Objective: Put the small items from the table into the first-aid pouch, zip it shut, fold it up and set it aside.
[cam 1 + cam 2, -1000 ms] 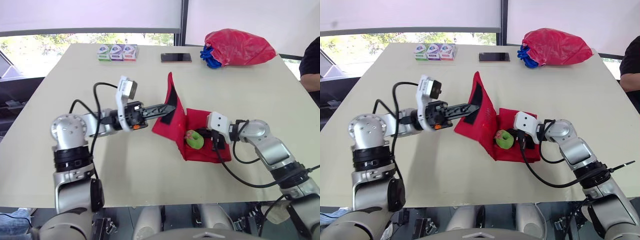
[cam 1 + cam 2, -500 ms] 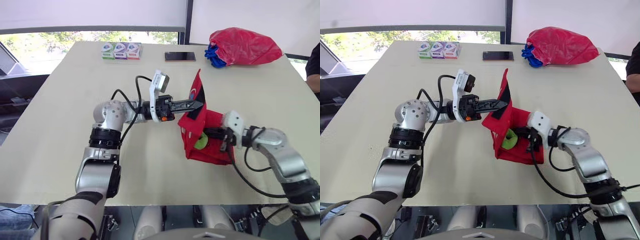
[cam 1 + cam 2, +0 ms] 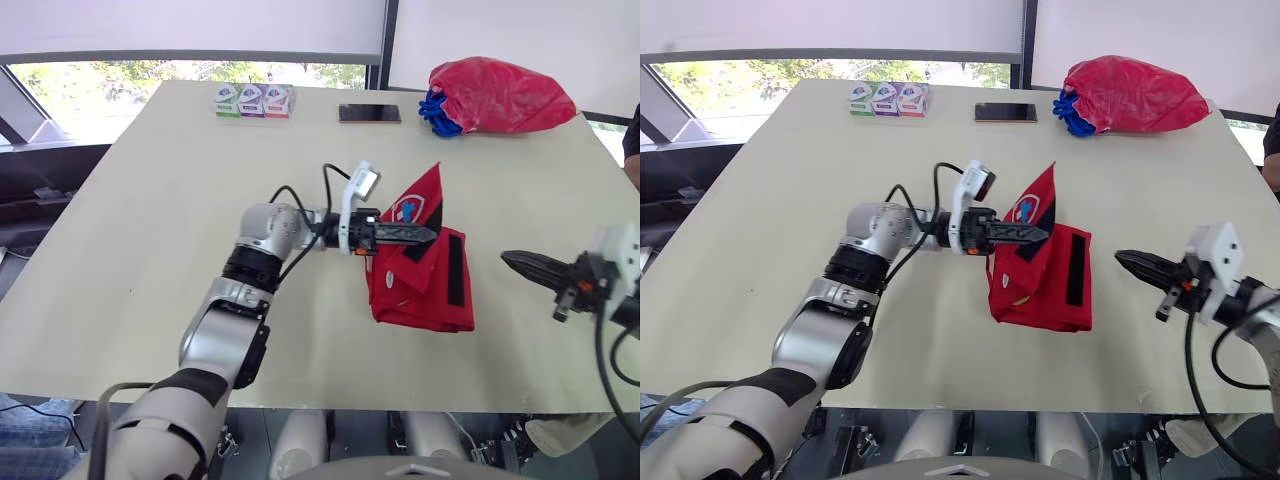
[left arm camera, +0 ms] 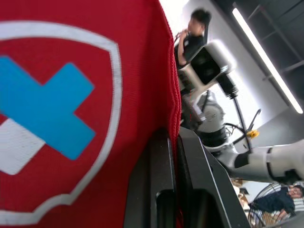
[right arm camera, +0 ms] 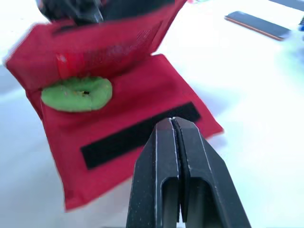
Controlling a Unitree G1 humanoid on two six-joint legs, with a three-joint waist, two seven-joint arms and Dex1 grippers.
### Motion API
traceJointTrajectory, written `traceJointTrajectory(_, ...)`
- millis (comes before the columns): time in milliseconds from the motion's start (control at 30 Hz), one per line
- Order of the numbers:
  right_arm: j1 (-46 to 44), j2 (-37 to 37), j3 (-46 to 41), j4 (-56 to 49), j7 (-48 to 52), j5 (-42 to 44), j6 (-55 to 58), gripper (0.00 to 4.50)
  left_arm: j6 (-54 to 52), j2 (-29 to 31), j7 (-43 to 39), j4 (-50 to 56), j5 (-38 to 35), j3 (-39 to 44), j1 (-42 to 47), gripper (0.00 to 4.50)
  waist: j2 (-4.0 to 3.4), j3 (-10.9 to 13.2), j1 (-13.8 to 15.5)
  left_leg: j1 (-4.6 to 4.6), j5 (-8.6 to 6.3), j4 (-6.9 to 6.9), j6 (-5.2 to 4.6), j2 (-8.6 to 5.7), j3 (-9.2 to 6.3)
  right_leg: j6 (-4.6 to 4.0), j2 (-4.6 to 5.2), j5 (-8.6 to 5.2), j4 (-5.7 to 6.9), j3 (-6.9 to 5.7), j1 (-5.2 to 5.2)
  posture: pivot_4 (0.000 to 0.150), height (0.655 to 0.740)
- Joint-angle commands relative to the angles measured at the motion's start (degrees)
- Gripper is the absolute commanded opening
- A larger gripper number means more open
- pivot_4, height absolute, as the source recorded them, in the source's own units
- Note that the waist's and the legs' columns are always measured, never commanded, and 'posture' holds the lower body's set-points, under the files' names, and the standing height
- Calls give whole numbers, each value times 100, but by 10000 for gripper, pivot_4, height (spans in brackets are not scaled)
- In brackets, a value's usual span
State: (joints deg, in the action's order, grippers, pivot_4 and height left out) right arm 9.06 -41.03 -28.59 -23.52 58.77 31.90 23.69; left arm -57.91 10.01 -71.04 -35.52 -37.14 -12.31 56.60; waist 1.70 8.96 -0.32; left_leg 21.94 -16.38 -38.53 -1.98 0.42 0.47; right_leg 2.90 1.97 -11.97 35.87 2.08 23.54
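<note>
Left gripper (image 3: 428,234): you see it pinching the raised flap of the red fabric first-aid pouch (image 3: 425,295).
Right gripper (image 3: 510,260): fingers together, empty, apart from pouch.

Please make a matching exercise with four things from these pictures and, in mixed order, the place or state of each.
1. left gripper
2. right gripper
3. green roundish item
4. slim dark phone

A. at the far edge of the table
B. shut on the flap of the red fabric first-aid pouch
C. shut, apart from the pouch
D. on the pouch, under its raised flap

Pairs: 1-B, 2-C, 3-D, 4-A.
</note>
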Motion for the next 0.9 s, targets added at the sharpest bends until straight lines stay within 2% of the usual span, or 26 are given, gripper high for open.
traceJointTrajectory(33, 264, 85, -478, -110, 22, 244, -244, 5669, 513, -338, -62, -566, 477, -201, 199, 0, 0, 0, 8, 1, 0, 0, 0, -1, 0, 1, 0, 0, -1, 1, 0, 1500, 7400)
traceJointTrajectory(67, 308, 96, -517, -142, 4, 300, -245, 6246, 600, -396, -138, -667, 561, -213, 226, 0, 0, 0, 4, 2, 0, 0, 0, -2, 1, 1, 0, 0, -1, 5, 1, 1500, 7400)
traceJointTrajectory(133, 405, 120, -614, -211, -37, 421, -256, 15382, 784, -509, -282, -835, 730, -235, 254, 0, 0, 0, -13, 2, -2, 0, -3, -2, 10, -5, 1, 4, -3, 16, 2, 1500, 7400)
traceJointTrajectory(167, 461, 121, -670, -234, -42, 476, -270, 20042, 855, -555, -364, -902, 805, -237, 266, 6713, 0, 0, -16, 1, -2, 0, -4, -2, 12, -7, 1, 6, -3, 19, 2, 1500, 7400)
traceJointTrajectory(200, 515, 117, -712, -249, -43, 520, -286, 25515, 898, -591, -442, -954, 855, -221, 277, 10135, 0, 0, -16, 1, -3, 0, -5, -2, 13, -7, 1, 6, -3, 20, 2, 1500, 7400)
traceJointTrajectory(333, 689, 128, -852, -217, -1, 631, -441, 44961, 994, -705, -487, -1151, 1014, -81, 337, 29538, 0, 0, -18, 1, -3, 1, -5, -1, 8, -6, -1, 4, -3, 17, 2, 1500, 7400)
traceJointTrajectory(367, 724, 122, -873, -199, 14, 655, -473, 45000, 1013, -716, -506, -1184, 1050, -62, 347, 35600, 0, 0, -18, 0, -3, 0, -5, -1, 9, 0, -1, 1, -3, 18, 2, 1500, 7400)
traceJointTrajectory(433, 794, 120, -925, -144, 64, 728, -525, 45000, 1018, -720, -594, -1178, 1072, -41, 351, 43440, -1, -1, -19, 0, -3, -4, -5, -1, 10, 7, -1, -2, -2, 20, 1, 1500, 7400)
traceJointTrajectory(767, 1030, 95, -1148, 497, 836, 1138, -960, 45000, 1101, -598, -862, -334, 1163, -150, 104, 43440, -3, -1, -28, 1, -4, -5, -7, -1, 9, 8, -2, -2, -2, 25, 1, 1500, 7400)
traceJointTrajectory(867, 1038, 80, -1106, 687, 948, 1089, -1105, 45000, 1643, -556, -869, -8, 1369, -237, -36, 43440, -4, -1, -26, 0, -4, -5, -7, -1, 9, 8, -2, -2, -1, 26, 1, 1500, 7400)
traceJointTrajectory(900, 1027, 82, -1077, 748, 957, 1057, -1152, 45000, 2311, -546, -922, 203, 1528, -289, -187, 43440, -4, -1, -24, 0, -4, -5, -7, 0, 12, 4, -2, 1, -1, 29, 1, 1500, 7400)
